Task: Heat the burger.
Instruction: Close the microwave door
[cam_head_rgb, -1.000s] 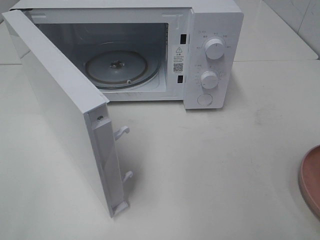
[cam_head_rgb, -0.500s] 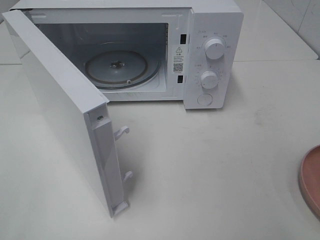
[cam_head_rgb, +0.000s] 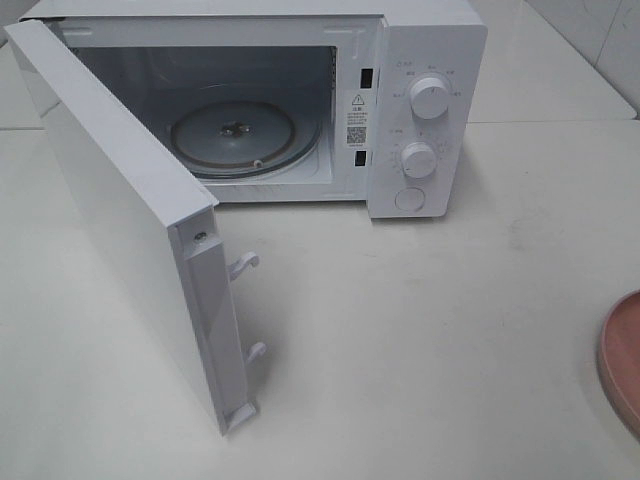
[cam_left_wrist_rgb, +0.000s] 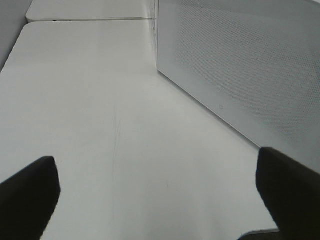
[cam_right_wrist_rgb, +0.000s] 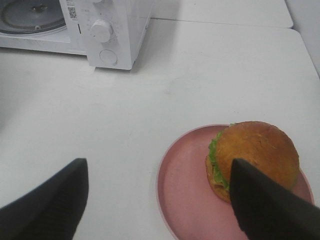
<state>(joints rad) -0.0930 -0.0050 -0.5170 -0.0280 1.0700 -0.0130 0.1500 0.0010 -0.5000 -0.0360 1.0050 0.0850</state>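
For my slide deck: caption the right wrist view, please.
Open right gripper above glossy golden-brown burger on round pink plate; white microwave beyond.

one microwave (cam_head_rgb: 300, 100); two dials (cam_head_rgb: 429, 97), one round button (cam_head_rgb: 410, 199); one glass turntable (cam_head_rgb: 232, 135); one burger (cam_right_wrist_rgb: 255, 155), one pink plate (cam_right_wrist_rgb: 185, 190)

Microwave (cam_head_rgb: 425, 60) is all white, knobs (cam_head_rgb: 429, 97) too, with a grey glass turntable (cam_head_rgb: 232, 135) in a dim grey cavity; its door (cam_left_wrist_rgb: 240, 65) has a fine dotted mesh pattern; table (cam_head_rgb: 420, 330) is off-white; plate (cam_right_wrist_rgb: 187, 185) is pink; burger (cam_right_wrist_rgb: 255, 157) has a golden-brown bun and green lettuce; gripper fingers (cam_right_wrist_rgb: 267, 205) are black.
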